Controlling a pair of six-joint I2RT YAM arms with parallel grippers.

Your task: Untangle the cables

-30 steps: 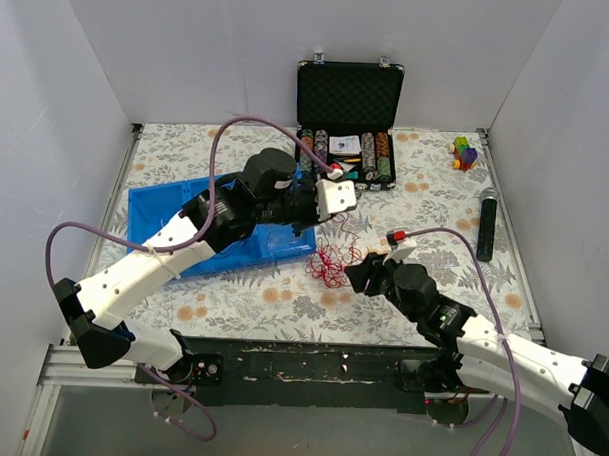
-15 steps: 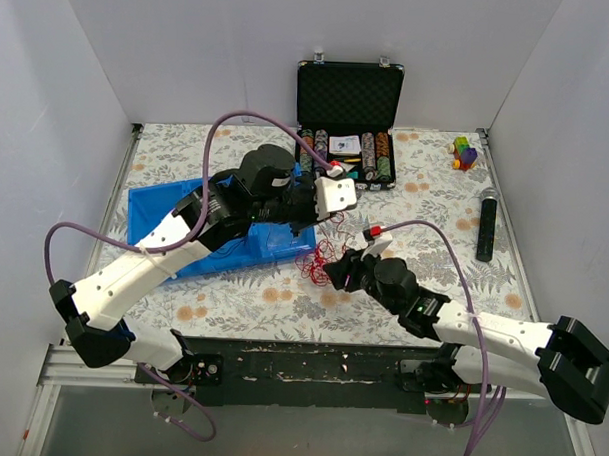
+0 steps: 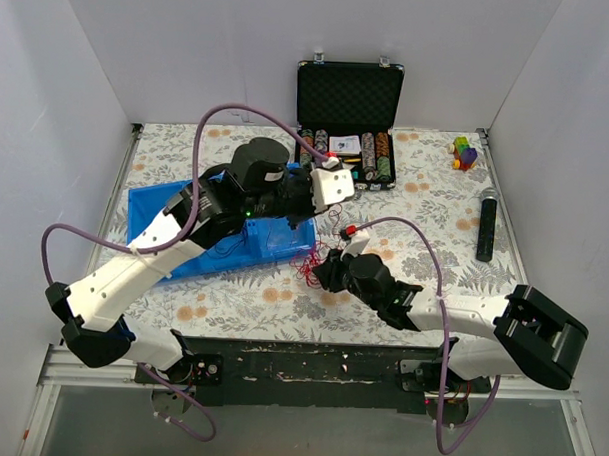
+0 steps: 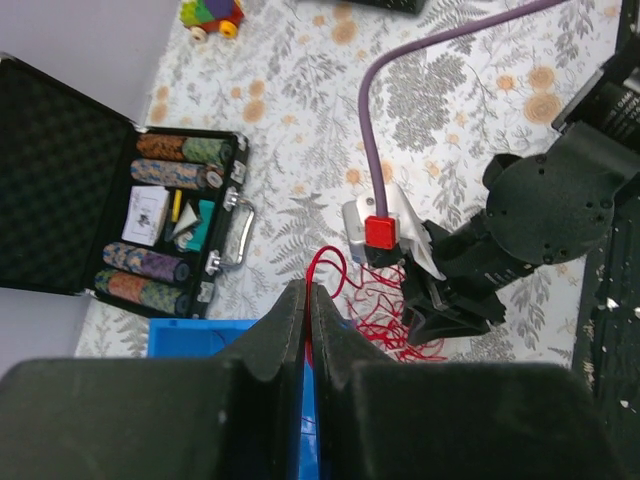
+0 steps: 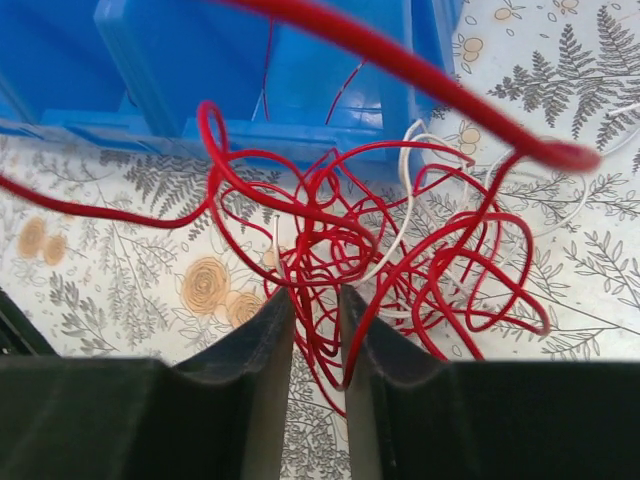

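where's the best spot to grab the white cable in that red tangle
Take the white cable at the loop bulging out on the right of the red tangle in the right wrist view, where few red strands cross it. Come from above on that side, jaws across the strand. Deeper in, it threads between red loops, so a pinch there would likely catch both.

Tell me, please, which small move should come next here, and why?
Probably close the right gripper fully: its jaws stand a little apart with strands of the red cables between them, while the left gripper is already shut on one red strand.
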